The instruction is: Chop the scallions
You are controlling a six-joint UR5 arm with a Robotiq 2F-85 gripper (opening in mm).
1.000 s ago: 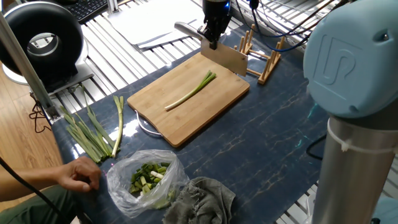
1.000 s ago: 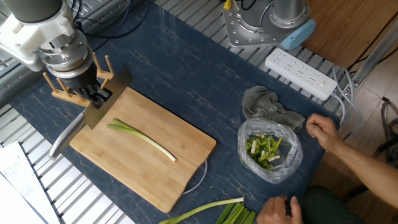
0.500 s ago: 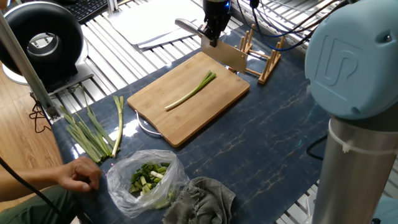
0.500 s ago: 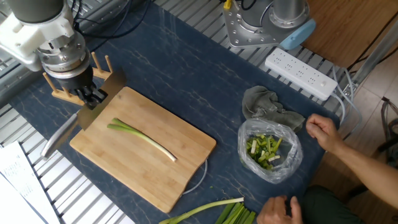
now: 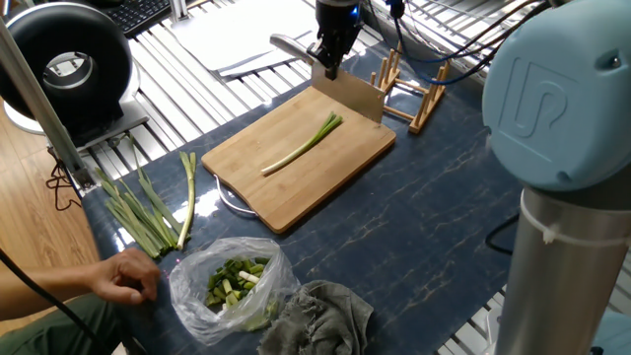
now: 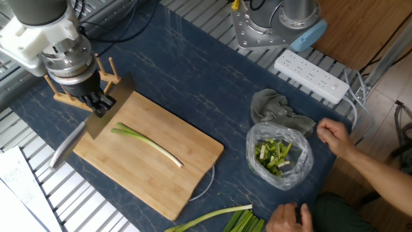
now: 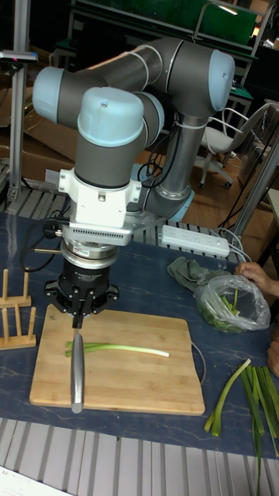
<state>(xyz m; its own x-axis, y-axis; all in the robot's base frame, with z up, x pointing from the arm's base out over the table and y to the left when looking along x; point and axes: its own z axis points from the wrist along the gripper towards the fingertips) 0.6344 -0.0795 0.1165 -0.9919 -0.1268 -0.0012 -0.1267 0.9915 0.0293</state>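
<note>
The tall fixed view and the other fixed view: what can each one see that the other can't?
Only the tall fixed view shows the robot's whole arm and the office chair behind it. Only the other fixed view shows the person's second hand by the dark-green stalks. Both show the gripper holding the knife over the cutting board, with the whole scallion lying on it.

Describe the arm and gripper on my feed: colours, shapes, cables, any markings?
The arm is silver-grey tubing with rounded light-blue joint caps; one cap shows an embossed UR logo. A white wrist block sits above a silver metal collar. The gripper is black and compact. Black cables trail nearby.
</note>
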